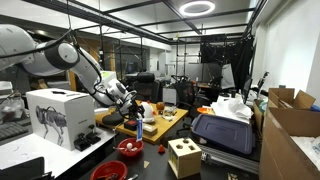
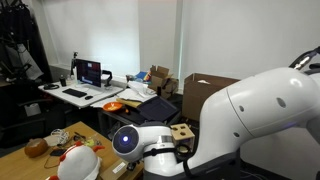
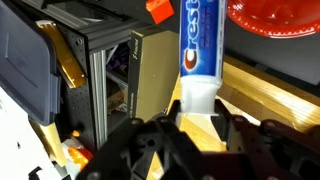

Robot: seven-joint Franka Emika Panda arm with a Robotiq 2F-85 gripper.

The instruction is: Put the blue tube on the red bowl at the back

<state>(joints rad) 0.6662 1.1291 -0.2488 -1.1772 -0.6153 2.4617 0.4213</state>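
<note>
In the wrist view my gripper (image 3: 198, 122) is shut on the white cap end of the blue tube (image 3: 197, 45), a toothpaste tube that points away from the camera over the wooden table top (image 3: 265, 95). The rim of a bright red bowl (image 3: 275, 18) shows at the top right, just right of the tube's far end; I cannot tell whether they touch. In an exterior view the gripper (image 1: 131, 102) hangs over the wooden table at the back; the tube is small but visible there. In the other exterior view the arm's body hides the gripper.
A wooden cube with holes (image 1: 183, 157) stands at the front, and it also shows in an exterior view (image 2: 181, 130). One more red bowl sits low at the front. A white box (image 1: 58, 115) stands nearby. A dark blue case (image 3: 30, 70) and a metal frame (image 3: 100, 80) lie left of the tube.
</note>
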